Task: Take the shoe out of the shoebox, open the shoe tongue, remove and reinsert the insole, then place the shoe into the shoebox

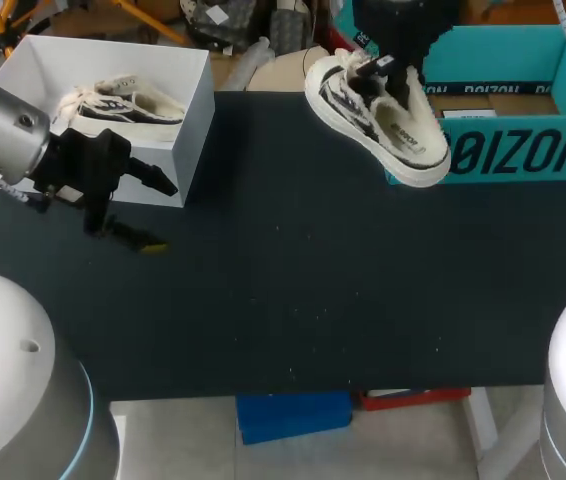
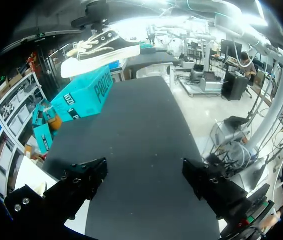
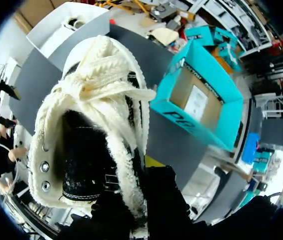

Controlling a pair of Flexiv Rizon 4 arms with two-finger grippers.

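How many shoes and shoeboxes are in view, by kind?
Shoes: 2 (held shoe, boxed shoe)
Shoeboxes: 2 (white shoebox, teal shoebox)
Total: 4

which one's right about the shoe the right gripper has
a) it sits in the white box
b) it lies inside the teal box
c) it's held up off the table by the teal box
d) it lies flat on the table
c: the right gripper is shut on the shoe and holds it up clear of the table, beside the teal box, not in it.
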